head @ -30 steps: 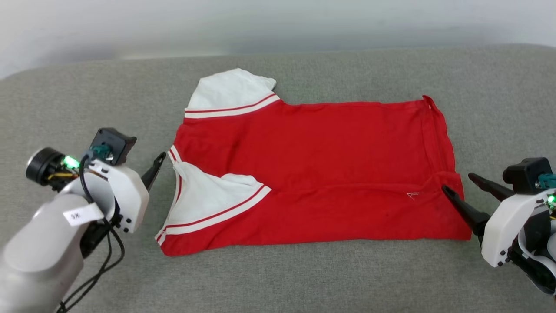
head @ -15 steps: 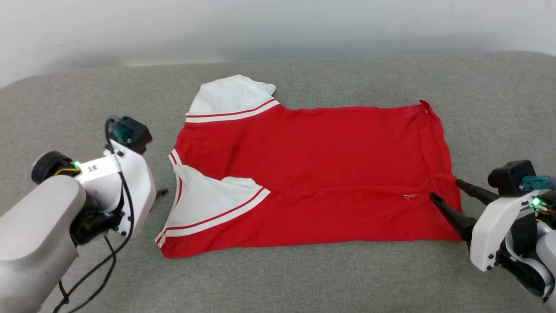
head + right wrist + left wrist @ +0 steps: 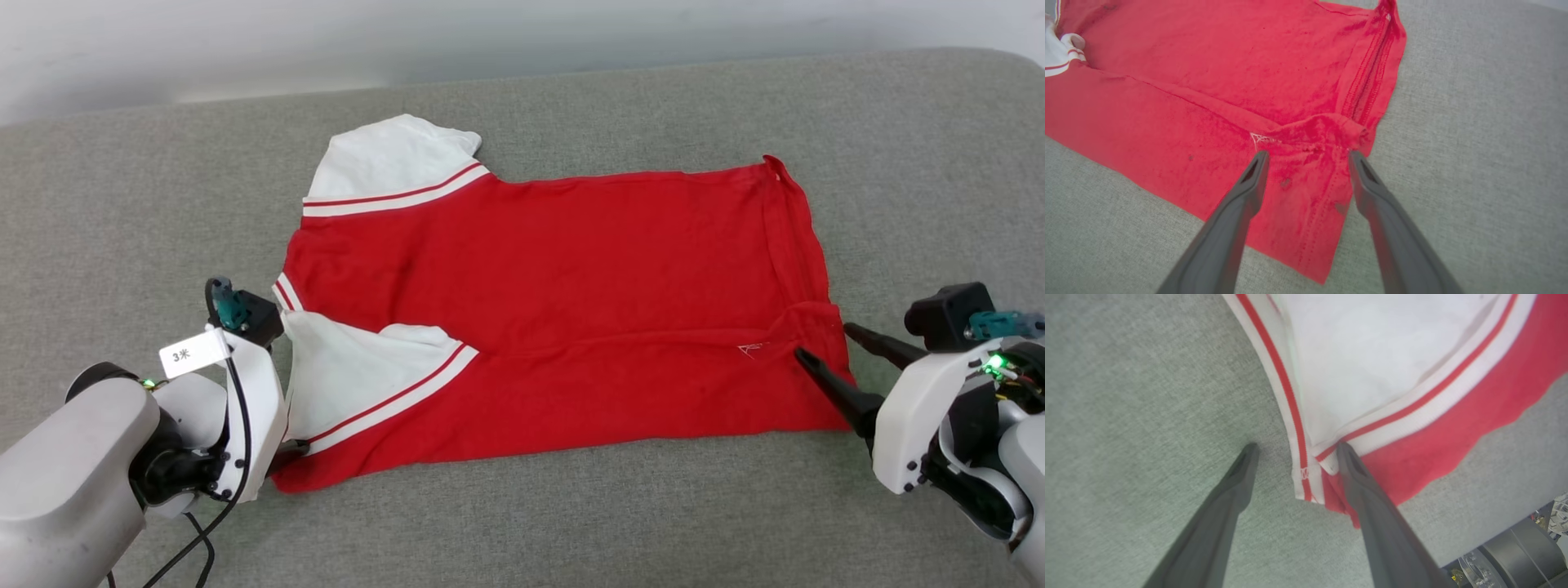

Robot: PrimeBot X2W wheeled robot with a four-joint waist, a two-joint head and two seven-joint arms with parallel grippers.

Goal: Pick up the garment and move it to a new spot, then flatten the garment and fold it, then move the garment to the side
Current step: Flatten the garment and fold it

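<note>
- Shirt [image 3: 555,310] lies sideways on the grey cushion [image 3: 571,514], with the collar end toward the robot's left and the hem [image 3: 796,237] toward its right. The plain red side is up.
- The near long side is already folded in, with the near sleeve [image 3: 359,376] lying on top. The far sleeve [image 3: 384,163] sticks out past the body.
- Left claw [image 3: 1296,451] is open with nothing in it. It straddles the near collar-end corner, one finger over the bare cushion and the other over the striped trim.
- Right claw [image 3: 1307,157] is open and empty. Its tips are low over the hem end, just short of the bunched ridge [image 3: 1331,124] where the fold meets the hem.
- Step in hand is probably pinching both ends of the near folded band for the next fold.
- To do it well:
  - Push the tips down into the cushion so the lower finger gets under all the layers, not just the top one.
  - Left claw should bite in past the trim, since the corner tip alone could slip out.
  - Right claw should take the ridge itself, because the hem there is lumpy and a shallow grab may catch only one ply.
  - Close both claws together, lift level and keep the cloth lightly taut between them so the fold lands straight.
- Risk: the loose near sleeve could slide off when the shirt is lifted.
</note>
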